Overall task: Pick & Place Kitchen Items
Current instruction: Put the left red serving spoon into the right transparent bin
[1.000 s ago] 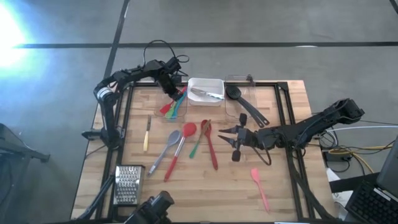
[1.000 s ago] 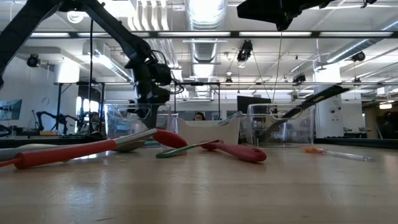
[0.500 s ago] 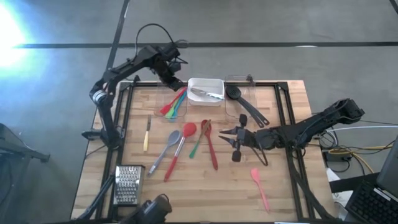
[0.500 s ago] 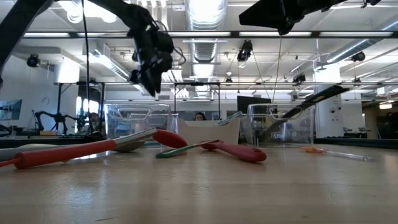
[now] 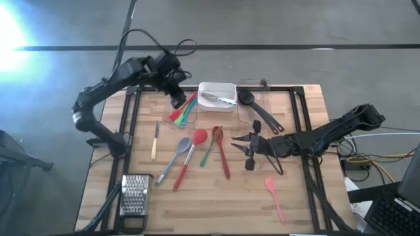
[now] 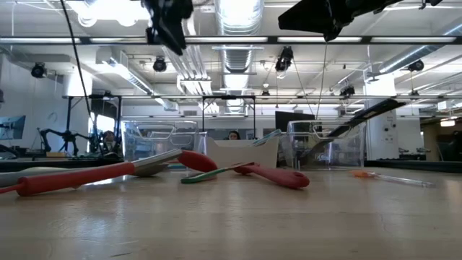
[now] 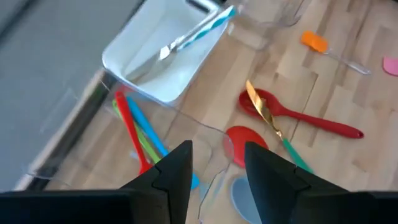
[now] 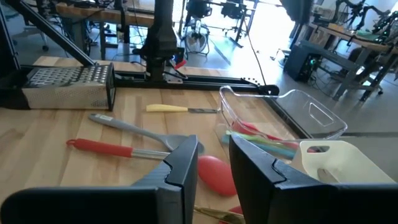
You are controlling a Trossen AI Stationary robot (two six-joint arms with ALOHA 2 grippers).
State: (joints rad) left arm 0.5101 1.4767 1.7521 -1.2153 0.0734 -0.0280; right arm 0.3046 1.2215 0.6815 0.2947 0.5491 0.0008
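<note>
From above, my left gripper (image 5: 176, 98) hangs over the clear bin (image 5: 186, 113) holding red, green and blue utensils (image 5: 184, 109); my right gripper (image 5: 244, 145) rests mid-table beside the red spoons (image 5: 220, 149).

Low down, a red spoon (image 6: 108, 172) lies nearest.

My left wrist shows 2 fingers (image 7: 177, 168) narrowly parted, empty, above the clear bin (image 7: 163, 59).

My right wrist shows fingers (image 8: 183, 163) narrowly parted, empty, facing a red spoon.

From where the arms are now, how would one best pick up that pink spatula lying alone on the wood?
Probably by the thin handle of the pink spatula, near its middle, coming straight down from above. It lies flat on the table with bare wood on both sides, so fingers could straddle it. The right gripper, mostly shut, sits nearest.
</note>
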